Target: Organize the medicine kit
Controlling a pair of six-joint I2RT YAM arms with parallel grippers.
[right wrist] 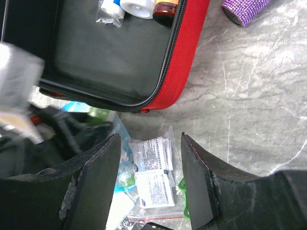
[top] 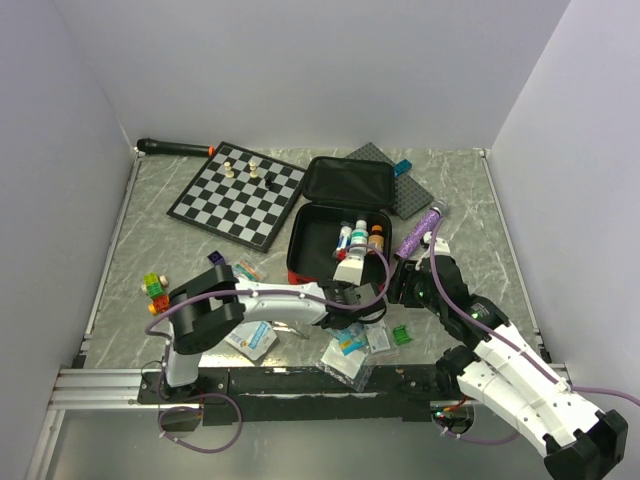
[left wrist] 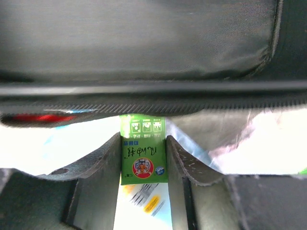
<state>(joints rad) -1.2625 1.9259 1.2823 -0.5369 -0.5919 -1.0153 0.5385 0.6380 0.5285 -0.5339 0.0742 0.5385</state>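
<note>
Marbled tabletop (top: 150, 250); green sachet (left wrist: 143, 155), upside-down Chinese print, between left gripper (left wrist: 143, 140) fingers (left wrist: 103, 165)

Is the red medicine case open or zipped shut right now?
Open: the case's lid lies flipped back, and bottles show inside.

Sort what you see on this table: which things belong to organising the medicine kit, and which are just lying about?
Belong to the job:
- medicine kit, lying open
- bottles already inside it
- green sachet
- bagged sachets in front of the kit

Just lying about:
- chessboard
- coloured bricks
- grey baseplate
- black torch
</note>
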